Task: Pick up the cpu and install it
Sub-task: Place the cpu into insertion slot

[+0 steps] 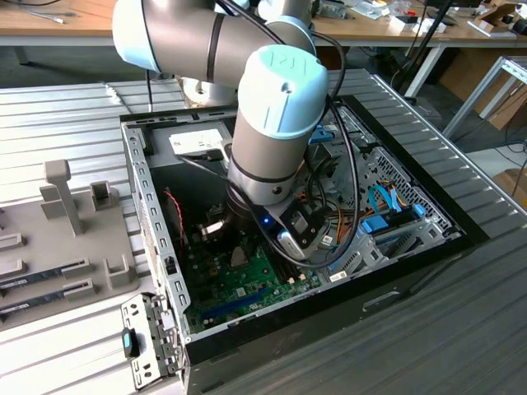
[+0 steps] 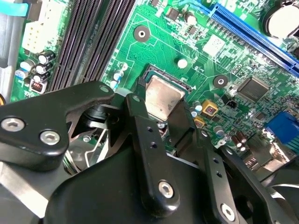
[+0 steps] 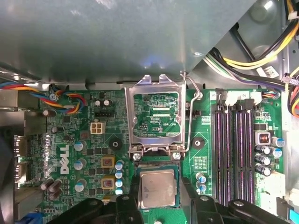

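- cpu [image 3: 158,188]: small square chip with a silver-grey top, seen in both wrist views. It is laid flat inside the black surround of the socket [image 3: 155,163] on the green motherboard [image 3: 88,154]. Whether it is fully seated cannot be told.
- hand [image 2: 162,112]: closed down to the width of the chip. Its two black fingers [image 2: 144,135] are set against opposite edges of the cpu, which is gripped between them.
- load plate [image 3: 156,116]: bright metal frame, folded back open just beside the socket. Green board is seen through its window.
- lever [image 3: 192,116]: thin wire rod, run along one side of the load plate.
- memory slots [image 3: 233,149]: long dark slots in a parallel row, placed near the socket on the lever's side.
- blue slot [image 2: 252,32]: long connector, set well apart from the cpu.
- cables [image 3: 261,56]: yellow and black bundle, routed above the memory slots' end of the motherboard.
- case [image 1: 457,234]: black-rimmed computer case, laid open on the slatted bench [image 1: 66,107].
- arm [image 1: 276,123]: grey and pale blue, angled down into the case.
- grey tray [image 1: 82,247]: placed on the bench at the exterior view's left of the case.
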